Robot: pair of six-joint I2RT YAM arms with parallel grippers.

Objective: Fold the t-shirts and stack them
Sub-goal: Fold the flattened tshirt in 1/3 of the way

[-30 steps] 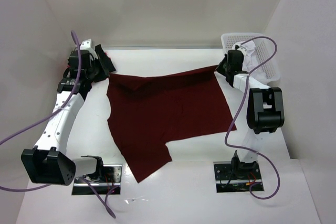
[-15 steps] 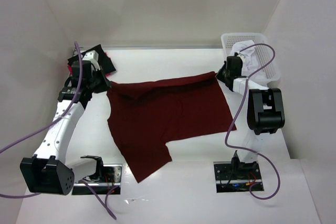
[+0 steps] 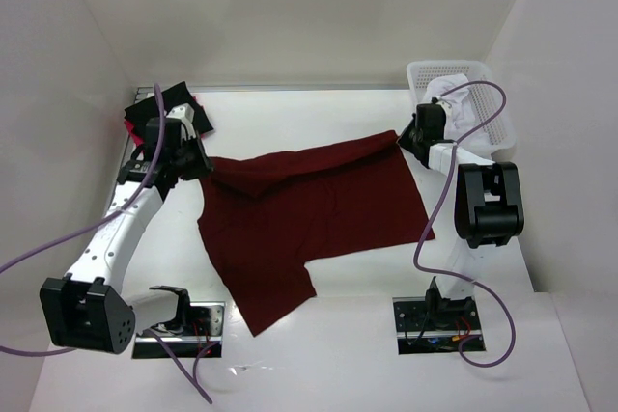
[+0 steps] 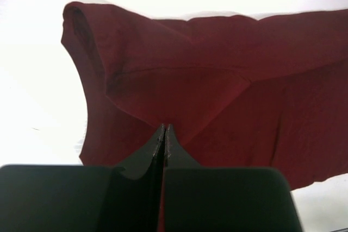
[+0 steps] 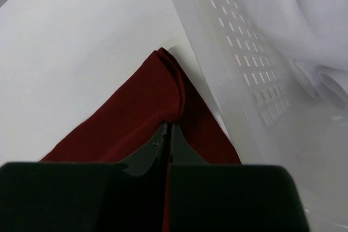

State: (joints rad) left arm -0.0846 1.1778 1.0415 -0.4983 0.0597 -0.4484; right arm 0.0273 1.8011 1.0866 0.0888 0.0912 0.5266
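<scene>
A large dark maroon t-shirt (image 3: 309,214) lies spread on the white table, with one sleeve trailing toward the near edge. Its far edge is raised and folded forward between my two grippers. My left gripper (image 3: 200,163) is shut on the far left corner; in the left wrist view the jaws (image 4: 165,130) pinch the maroon cloth (image 4: 206,80). My right gripper (image 3: 406,138) is shut on the far right corner, and its jaws (image 5: 168,126) clamp the shirt's hem (image 5: 163,80). A folded black t-shirt (image 3: 176,98) sits at the back left with a pink one (image 3: 129,124) showing at its edge.
A white perforated basket (image 3: 492,123) holding white cloth (image 3: 462,96) stands at the back right, close beside my right gripper; its wall (image 5: 244,69) fills the right side of the right wrist view. White walls enclose the table on three sides. Purple cables loop off both arms.
My left gripper has moved forward and right from the back left corner, drawing the shirt's far left corner over the body. The right gripper has shifted only slightly.
</scene>
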